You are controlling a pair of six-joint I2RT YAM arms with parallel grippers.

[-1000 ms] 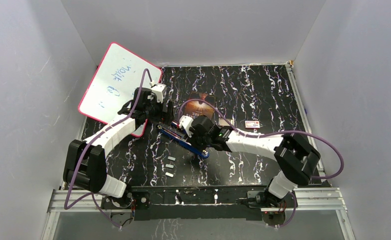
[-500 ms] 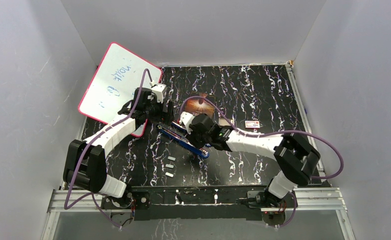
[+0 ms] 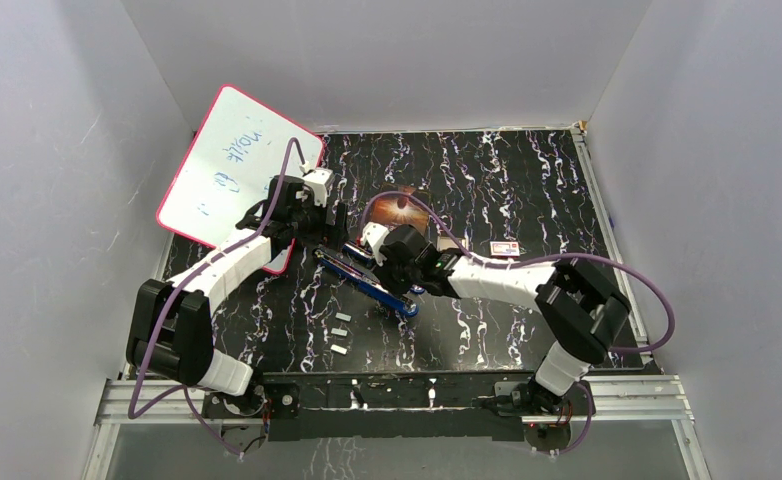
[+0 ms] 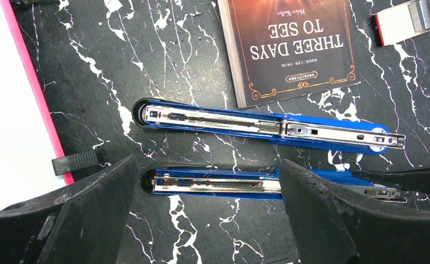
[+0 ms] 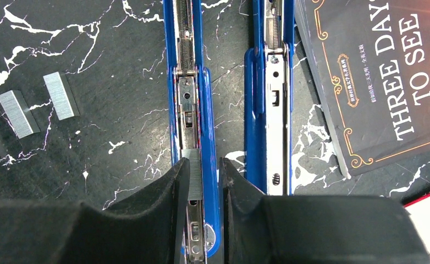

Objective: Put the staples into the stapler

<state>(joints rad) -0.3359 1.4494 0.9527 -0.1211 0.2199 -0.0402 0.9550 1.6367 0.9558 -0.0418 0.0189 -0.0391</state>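
The right end effector (image 5: 204, 169) hovers empty over a staple strip (image 5: 195, 176), which lies in the magazine of the blue stapler (image 5: 186, 55) just beneath. The left end effector (image 4: 207, 171) hangs released.

A blue metal stapler (image 3: 367, 283) lies opened left of the middle of the black marbled table (image 3: 537, 180), with only a narrow lane between it and a second blue stapler. Crowding above it are the left gripper (image 4: 207, 161), jaws wide, and the right gripper (image 5: 203, 165), nearly shut and empty over a grey staple strip (image 5: 195, 175). A brown-covered book (image 4: 295, 44) hems its far side and a pink-framed whiteboard (image 3: 229, 165) blocks the far-left corner. Toward the near edge lie loose staple strips (image 3: 340, 332). The right half offers open passage, save a small red-and-white box (image 3: 507, 248).
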